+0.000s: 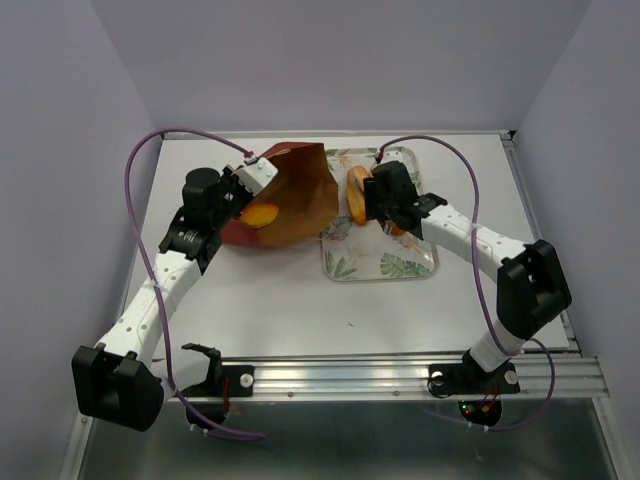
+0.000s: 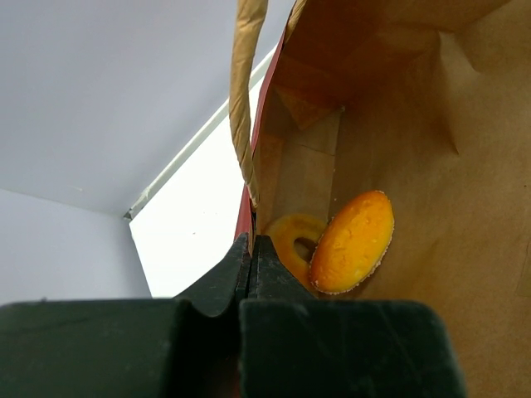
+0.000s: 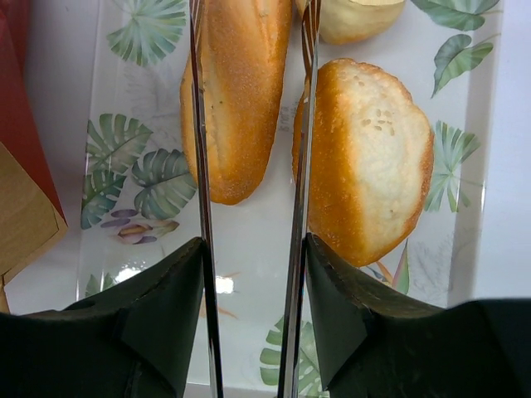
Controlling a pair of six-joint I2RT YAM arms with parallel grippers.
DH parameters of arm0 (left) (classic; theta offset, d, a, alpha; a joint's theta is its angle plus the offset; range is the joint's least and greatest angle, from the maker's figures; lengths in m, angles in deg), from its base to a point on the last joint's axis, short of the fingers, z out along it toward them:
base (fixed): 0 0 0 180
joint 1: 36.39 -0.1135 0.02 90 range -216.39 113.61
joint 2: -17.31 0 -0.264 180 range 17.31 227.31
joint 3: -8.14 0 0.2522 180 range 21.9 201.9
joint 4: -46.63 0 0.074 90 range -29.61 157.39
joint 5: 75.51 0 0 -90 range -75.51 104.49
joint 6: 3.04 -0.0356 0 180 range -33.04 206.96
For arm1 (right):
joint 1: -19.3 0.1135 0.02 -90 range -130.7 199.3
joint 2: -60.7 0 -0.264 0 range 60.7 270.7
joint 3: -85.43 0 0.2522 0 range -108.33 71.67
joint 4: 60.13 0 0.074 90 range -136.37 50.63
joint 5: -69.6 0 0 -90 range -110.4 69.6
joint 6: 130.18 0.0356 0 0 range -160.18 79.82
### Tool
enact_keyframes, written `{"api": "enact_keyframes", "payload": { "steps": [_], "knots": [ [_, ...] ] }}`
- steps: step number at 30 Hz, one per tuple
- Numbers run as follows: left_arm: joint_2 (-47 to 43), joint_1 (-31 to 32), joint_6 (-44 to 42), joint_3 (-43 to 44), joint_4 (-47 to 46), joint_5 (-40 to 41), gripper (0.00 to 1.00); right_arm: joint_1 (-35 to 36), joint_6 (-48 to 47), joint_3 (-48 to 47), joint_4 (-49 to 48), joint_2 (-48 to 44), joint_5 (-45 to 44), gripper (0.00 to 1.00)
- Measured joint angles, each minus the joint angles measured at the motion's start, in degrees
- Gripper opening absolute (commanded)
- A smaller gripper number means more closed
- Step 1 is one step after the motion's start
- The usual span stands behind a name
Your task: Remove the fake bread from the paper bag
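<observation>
The dark red paper bag (image 1: 300, 195) lies on its side, its mouth toward my left gripper (image 1: 255, 178). That gripper (image 2: 251, 249) is shut on the bag's rim (image 2: 246, 217). Inside the bag lie an orange bun (image 2: 353, 243) and a ring-shaped bagel (image 2: 290, 236). My right gripper (image 1: 385, 200) hangs over the leaf-patterned tray (image 1: 385, 265) and is half open around metal tongs (image 3: 200, 166). The tongs' blades stand on either side of an oblong loaf (image 3: 241, 91). A pale wedge (image 3: 373, 157) lies to its right, and another bread piece (image 3: 353, 16) lies beyond it.
The bag's paper handle (image 2: 242, 99) hangs across its mouth. The tray sits right of the bag, touching it. White table (image 1: 300, 300) lies in front of both. Grey walls stand on three sides.
</observation>
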Motion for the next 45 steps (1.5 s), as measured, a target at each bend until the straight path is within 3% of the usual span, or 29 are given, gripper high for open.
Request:
{"api": "enact_keyframes", "payload": {
  "steps": [11, 19, 26, 33, 45],
  "knots": [
    [0.02, 0.0, 0.61, 0.0, 0.0, -0.15, 0.0, 0.0, -0.66, -0.94, 0.35, -0.5, -2.84, 0.54],
    [0.72, 0.0, 3.93, 0.02, 0.0, -1.44, 0.0, 0.0, -3.76, -1.6, 1.18, -7.52, -1.05, 0.53],
    [1.16, 0.0, 4.57, 0.02, 0.04, -2.78, 0.0, 0.0, -9.51, -1.64, 1.2, -15.17, 5.73, 0.52],
    [1.16, -1.97, -1.62, -0.07, 0.0, -6.78, 0.0, 0.0, -14.29, 0.74, 1.31, -22.58, 15.06, 0.51],
    [1.16, -4.79, -4.61, -0.07, 0.26, -12.83, 0.0, -0.02, -16.63, 3.78, 3.04, -24.94, 31.74, 0.48]
  ]
}}
